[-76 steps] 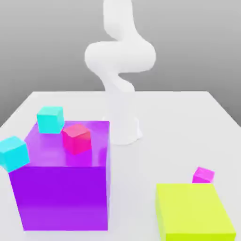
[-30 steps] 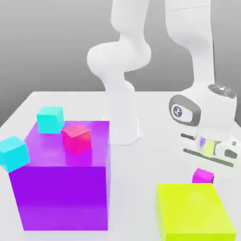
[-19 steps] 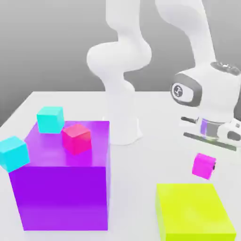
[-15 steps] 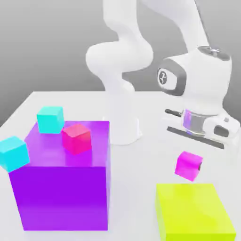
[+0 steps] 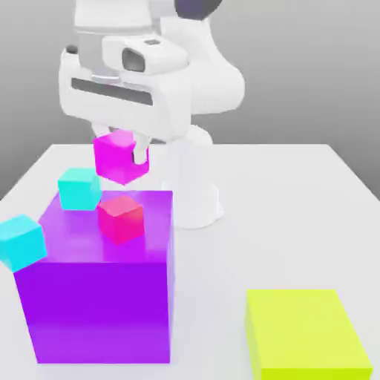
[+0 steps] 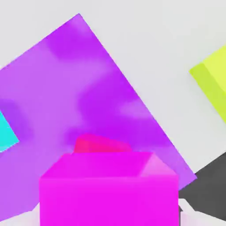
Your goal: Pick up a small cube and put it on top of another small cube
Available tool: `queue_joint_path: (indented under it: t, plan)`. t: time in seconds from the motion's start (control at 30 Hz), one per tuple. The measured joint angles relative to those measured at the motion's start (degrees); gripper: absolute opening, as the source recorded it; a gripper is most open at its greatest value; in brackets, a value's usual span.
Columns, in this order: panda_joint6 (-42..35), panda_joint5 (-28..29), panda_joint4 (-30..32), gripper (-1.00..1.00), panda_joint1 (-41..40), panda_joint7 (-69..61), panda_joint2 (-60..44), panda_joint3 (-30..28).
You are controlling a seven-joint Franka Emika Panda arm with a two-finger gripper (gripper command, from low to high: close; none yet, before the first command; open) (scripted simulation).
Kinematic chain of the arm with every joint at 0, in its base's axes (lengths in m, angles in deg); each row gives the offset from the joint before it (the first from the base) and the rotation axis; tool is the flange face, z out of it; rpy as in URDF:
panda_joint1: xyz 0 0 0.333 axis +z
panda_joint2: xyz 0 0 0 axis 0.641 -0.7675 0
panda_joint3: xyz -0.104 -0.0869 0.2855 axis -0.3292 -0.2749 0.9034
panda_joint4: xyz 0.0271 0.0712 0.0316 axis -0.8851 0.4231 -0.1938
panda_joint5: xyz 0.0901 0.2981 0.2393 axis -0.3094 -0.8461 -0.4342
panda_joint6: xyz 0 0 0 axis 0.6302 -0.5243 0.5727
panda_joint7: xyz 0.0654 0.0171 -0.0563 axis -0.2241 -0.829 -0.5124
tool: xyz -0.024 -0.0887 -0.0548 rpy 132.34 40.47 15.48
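Note:
My gripper (image 5: 119,159) is shut on the small magenta cube (image 5: 119,157), holding it in the air above the big purple block (image 5: 104,297). Just below it, on the purple block's top, rests a red-pink small cube (image 5: 121,217). In the hand view the magenta cube (image 6: 108,190) sits close in front, with the red-pink cube (image 6: 99,144) peeking out behind it over the purple block (image 6: 84,97). One pale finger (image 5: 140,151) shows at each side of the cube.
A cyan cube (image 5: 79,188) sits on the purple block's far corner and another cyan cube (image 5: 21,241) at its side on the exterior view's left. A yellow-green block (image 5: 306,334) lies at the exterior view's lower right. The white arm base (image 5: 194,200) stands behind.
The gripper lifted the magenta cube from beside the yellow-green block and carried it across to the exterior view's left, now above the purple block and the red-pink cube.

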State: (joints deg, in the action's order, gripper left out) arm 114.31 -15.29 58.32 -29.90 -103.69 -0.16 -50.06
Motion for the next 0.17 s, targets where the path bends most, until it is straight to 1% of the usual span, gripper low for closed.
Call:
queue_joint_path:
  t: [0.03, 0.07, 0.17]
  plan:
    - [2.3, 0.1, 1.4, -1.0, 0.0, -0.2, -0.9, -0.5]
    - [3.5, 0.2, 2.1, 1.0, 0.0, -0.3, -1.4, -0.8]
    - [3.5, 0.2, 2.1, 1.0, 0.0, -0.3, -1.4, -0.8]
